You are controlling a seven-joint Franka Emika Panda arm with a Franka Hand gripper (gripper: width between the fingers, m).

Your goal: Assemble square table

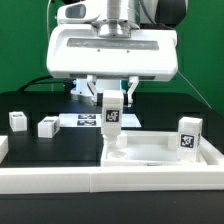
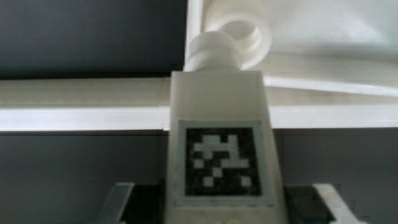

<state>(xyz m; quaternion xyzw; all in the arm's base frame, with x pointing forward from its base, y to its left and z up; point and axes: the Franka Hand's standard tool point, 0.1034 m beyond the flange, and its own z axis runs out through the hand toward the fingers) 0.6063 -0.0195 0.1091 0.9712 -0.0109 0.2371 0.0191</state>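
The white square tabletop slab (image 1: 150, 152) lies flat on the exterior view's right. My gripper (image 1: 112, 98) is shut on a short white tagged leg (image 1: 112, 115) and holds it upright, with the lower end above the slab's left corner. In the wrist view the leg (image 2: 219, 140) fills the middle between my fingers (image 2: 134, 200). Its threaded tip (image 2: 228, 45) is just above the slab (image 2: 320, 40). A second tagged leg (image 1: 190, 135) stands upright on the slab's right side.
Two loose legs (image 1: 18, 121) (image 1: 47, 126) lie on the black table on the exterior view's left. The marker board (image 1: 85, 119) lies behind the held leg. A long white rail (image 1: 60, 175) runs along the front.
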